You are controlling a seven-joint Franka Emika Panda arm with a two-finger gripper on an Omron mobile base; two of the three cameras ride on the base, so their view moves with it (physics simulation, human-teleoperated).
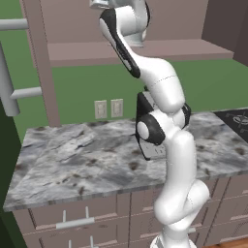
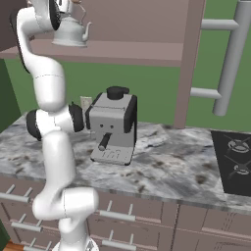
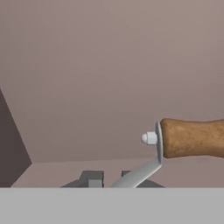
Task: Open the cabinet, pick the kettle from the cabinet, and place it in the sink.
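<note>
Now the end effector (image 3: 107, 178) sits inside the open mauve-brown wall cabinet (image 2: 147, 51), jaws open, with the tan wooden handle crossing sideways just beside them. Below it the squat silvery-grey kettle (image 2: 71, 30) stands upright on the cabinet shelf, spout pointing right, above the grey marble desk (image 2: 166, 166).

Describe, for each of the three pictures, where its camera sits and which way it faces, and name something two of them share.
Left base view: behind the arm, left; looks over the marble counter at the open cabinet.
Right base view: behind, right; shows the arm, coffee machine, kettle on the cabinet shelf.
Hand view: on the hand, facing the cabinet's back wall; kettle's wooden handle close.
Shared: the kettle, in the right base and hand views.
</note>
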